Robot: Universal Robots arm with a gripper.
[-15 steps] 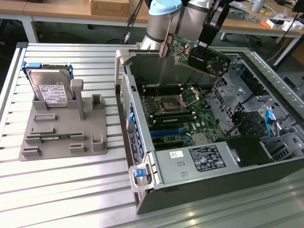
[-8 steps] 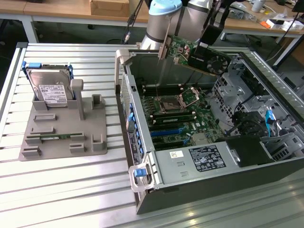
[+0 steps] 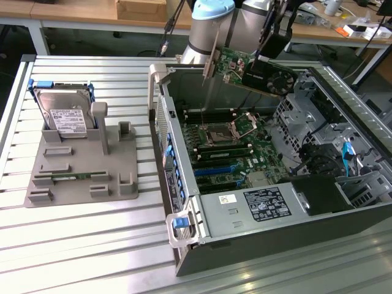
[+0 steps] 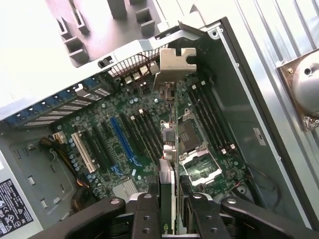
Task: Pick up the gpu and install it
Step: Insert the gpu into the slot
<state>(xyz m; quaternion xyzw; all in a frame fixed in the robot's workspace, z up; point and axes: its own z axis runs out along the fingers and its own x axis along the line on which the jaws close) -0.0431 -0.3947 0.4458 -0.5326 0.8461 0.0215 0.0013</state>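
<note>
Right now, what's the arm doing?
The gripper is clamped on the gpu, holding it in the air above the open case, over the motherboard. The gpu is not seated in a slot yet. The hard drive sits in the holder at the exterior view's left.

Gripper [image 4: 169, 199] clamps the gpu [image 4: 169, 134] edge-on between its jaws, silver bracket [image 4: 173, 67] jutting out ahead of them. Beyond the jaws lies the motherboard [image 4: 134, 114]: blue slot [image 4: 122, 142] on one side of the card, processor socket [image 4: 195, 149] on the other.
</note>
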